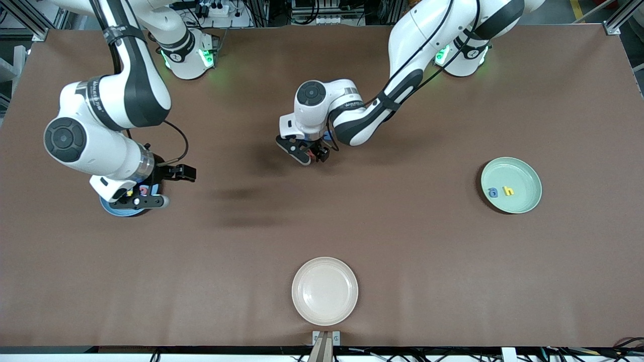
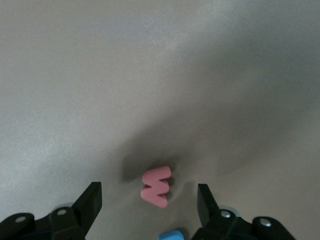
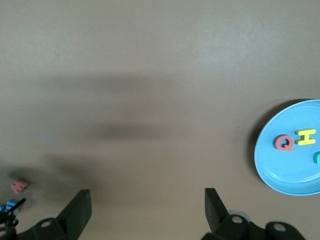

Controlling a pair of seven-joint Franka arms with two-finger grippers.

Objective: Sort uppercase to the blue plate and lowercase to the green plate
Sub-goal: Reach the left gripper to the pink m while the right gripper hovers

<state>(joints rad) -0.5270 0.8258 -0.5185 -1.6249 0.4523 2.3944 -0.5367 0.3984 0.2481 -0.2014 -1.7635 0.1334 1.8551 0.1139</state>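
A red lowercase w [image 2: 156,186] lies on the brown table near its middle. My left gripper [image 2: 149,196] is low over it and open, one finger on each side of the letter and not touching it. Part of a blue foam letter [image 2: 172,234] shows close by. The blue plate [image 3: 280,170] holds uppercase red Q [image 3: 283,142], yellow H [image 3: 305,136] and a teal letter [image 3: 317,158]. My right gripper [image 3: 147,199] hangs open and empty beside that plate [image 1: 119,210]. On the left arm's side of the table, the green plate [image 1: 523,173] holds blue a [image 1: 493,192] and yellow h [image 1: 508,190].
A cream-white plate [image 1: 325,290] sits near the table's front edge, nearer to the front camera than my left gripper [image 1: 312,156]. The right arm's forearm and wrist cover most of the blue plate in the front view.
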